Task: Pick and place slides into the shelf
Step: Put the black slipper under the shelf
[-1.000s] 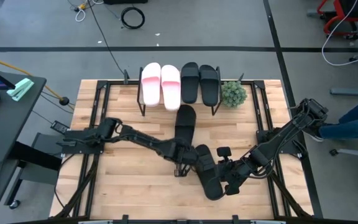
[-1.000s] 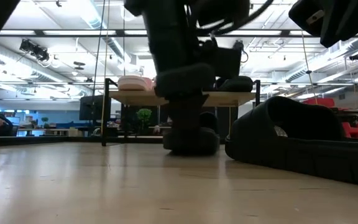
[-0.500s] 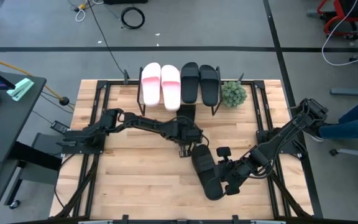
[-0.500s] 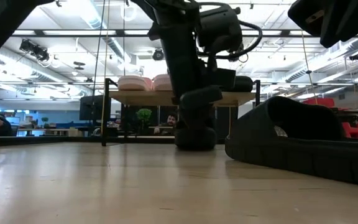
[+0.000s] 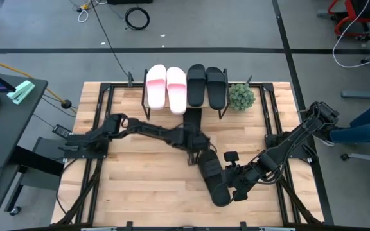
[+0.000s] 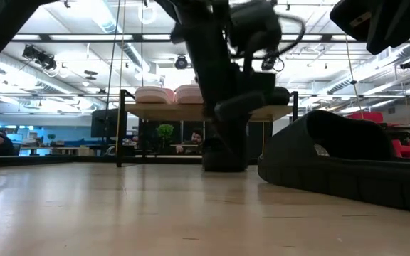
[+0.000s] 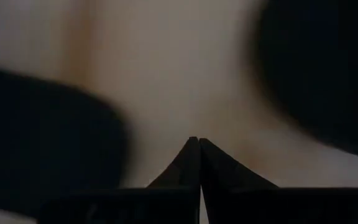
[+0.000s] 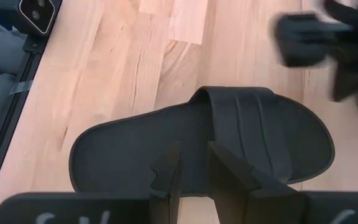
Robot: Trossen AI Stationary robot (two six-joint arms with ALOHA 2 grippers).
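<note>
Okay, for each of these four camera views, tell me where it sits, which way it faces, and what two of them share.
High: above the table, facing straight down; both arms, shelf, left hand and right hand show.
Low: at tabletop height, facing level toward the shelf; an arm hangs down at centre.
Left wrist: on the left arm, facing the tabletop; its shut fingers show.
Right wrist: on the right arm, facing down; its fingers show.
Shared: the black slide of the high view fills the right wrist view.
</note>
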